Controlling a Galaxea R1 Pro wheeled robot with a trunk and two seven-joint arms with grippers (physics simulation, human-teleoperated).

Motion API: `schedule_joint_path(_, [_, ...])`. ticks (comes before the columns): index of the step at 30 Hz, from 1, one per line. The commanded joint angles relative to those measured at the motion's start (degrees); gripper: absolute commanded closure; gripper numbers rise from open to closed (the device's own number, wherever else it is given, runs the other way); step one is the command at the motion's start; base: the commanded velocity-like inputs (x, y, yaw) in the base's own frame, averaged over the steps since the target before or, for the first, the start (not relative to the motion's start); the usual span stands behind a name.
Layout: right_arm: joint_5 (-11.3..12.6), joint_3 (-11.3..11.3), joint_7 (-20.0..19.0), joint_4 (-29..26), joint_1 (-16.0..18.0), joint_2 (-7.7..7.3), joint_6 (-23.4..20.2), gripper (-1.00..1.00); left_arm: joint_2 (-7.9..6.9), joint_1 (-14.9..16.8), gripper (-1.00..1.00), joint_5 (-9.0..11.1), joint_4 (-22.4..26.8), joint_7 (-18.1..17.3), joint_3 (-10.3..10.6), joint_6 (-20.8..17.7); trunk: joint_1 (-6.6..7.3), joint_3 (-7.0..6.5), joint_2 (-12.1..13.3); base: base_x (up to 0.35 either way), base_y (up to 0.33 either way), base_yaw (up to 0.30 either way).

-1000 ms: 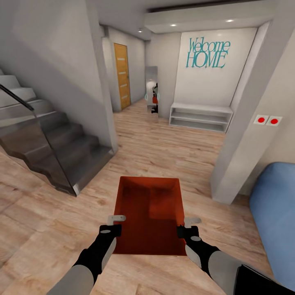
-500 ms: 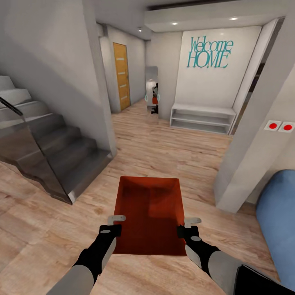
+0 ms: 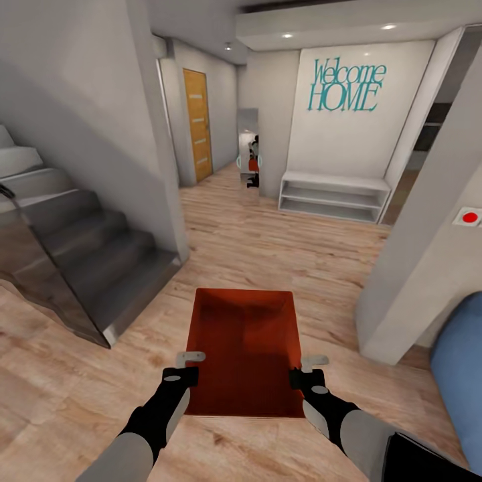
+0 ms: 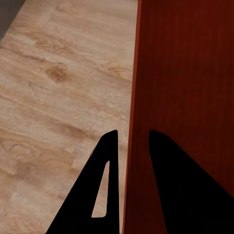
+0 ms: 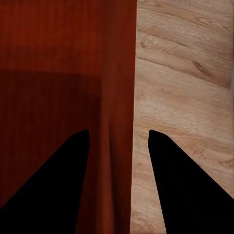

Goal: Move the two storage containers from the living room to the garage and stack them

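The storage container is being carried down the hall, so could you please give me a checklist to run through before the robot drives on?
1. Left tool astride the left wall of the storage container: ok, the wrist view has a finger on each side of the wall.
2. Right tool astride the right wall: ok, one finger inside and one outside.
3. Container level and clear of the wood floor: ok in the head view.
4. Firmness of both grips: cannot tell.
5. Path ahead past the stairs and the white pillar: ok, open floor between them.
6. Second container in place: cannot tell, none in view.
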State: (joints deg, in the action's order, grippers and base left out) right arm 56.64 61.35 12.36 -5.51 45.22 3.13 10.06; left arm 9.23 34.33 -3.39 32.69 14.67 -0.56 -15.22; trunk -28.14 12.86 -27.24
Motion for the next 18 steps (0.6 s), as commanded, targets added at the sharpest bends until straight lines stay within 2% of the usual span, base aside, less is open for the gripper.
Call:
schedule_joint_path(1, [0.66, -0.18, 0.21, 0.33, 0.05, -0.06, 0.23, 1.0, -0.09, 0.04, 1.0, -1.27, 0.18, 0.36, -0.15, -0.53, -0.06, 0.09, -0.09, 0.322, 0.0, 0.0])
schedule_joint_path(18, [0.66, -0.18, 0.21, 0.33, 0.05, -0.06, 0.23, 1.0, -0.09, 0.04, 1.0, -1.27, 0.18, 0.36, -0.17, -0.54, -0.06, 0.09, -0.09, 0.322, 0.0, 0.0])
